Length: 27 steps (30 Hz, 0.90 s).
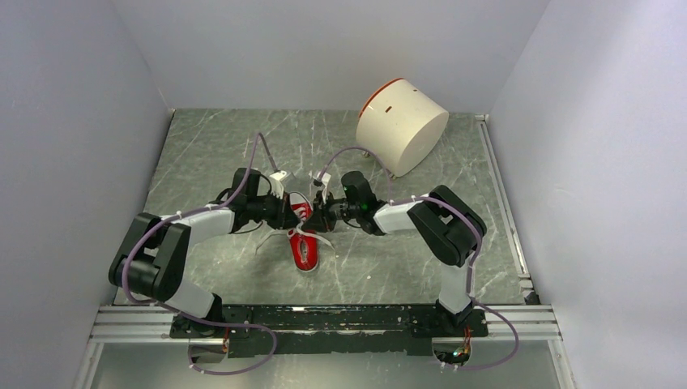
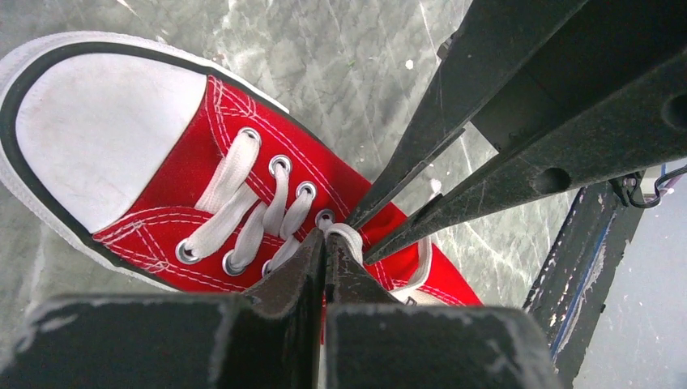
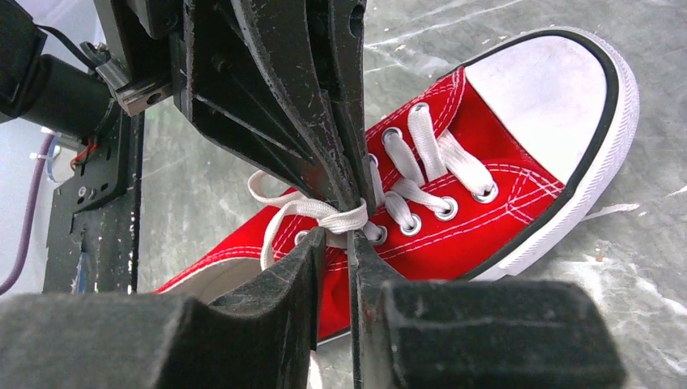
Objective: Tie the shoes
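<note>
This seems to be a robotics lab test cell: a grey marble-patterned table (image 1: 211,146) is closed in by plain white walls (image 1: 73,121), and a left arm (image 1: 162,259) and a right arm (image 1: 445,227), trailing lilac cables (image 1: 258,150), stand on an aluminium rail (image 1: 526,322) at its near edge.

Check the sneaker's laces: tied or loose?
Loose. No bow shows on the laces; left gripper pinches them by the top eyelets of the sneaker, with right gripper slightly open beside it.
</note>
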Motion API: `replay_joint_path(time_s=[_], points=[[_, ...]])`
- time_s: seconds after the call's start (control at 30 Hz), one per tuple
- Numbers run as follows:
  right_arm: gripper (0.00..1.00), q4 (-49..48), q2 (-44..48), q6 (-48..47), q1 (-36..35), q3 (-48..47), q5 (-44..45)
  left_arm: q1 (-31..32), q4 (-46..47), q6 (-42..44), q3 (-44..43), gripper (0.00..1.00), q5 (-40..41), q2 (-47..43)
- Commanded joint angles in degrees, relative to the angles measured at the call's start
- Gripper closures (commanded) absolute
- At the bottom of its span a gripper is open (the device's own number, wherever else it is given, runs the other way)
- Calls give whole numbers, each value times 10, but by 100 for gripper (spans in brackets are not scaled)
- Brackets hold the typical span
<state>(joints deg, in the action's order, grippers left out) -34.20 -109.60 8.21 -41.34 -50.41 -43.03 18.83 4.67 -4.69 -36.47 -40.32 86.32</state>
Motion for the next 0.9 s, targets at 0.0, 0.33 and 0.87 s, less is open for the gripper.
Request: replay_joint_path(time_s=[0.0, 0.33, 0.87], points=[[79, -43, -14, 17, -6, 3, 10, -3, 9, 9, -14, 95, -34, 14], [72, -10, -8, -69, -9, -6, 66, -4, -15, 15, -15, 95, -60, 14], [94, -85, -16, -189, -14, 15, -3, -5, -42, 40, -24, 95, -87, 28]])
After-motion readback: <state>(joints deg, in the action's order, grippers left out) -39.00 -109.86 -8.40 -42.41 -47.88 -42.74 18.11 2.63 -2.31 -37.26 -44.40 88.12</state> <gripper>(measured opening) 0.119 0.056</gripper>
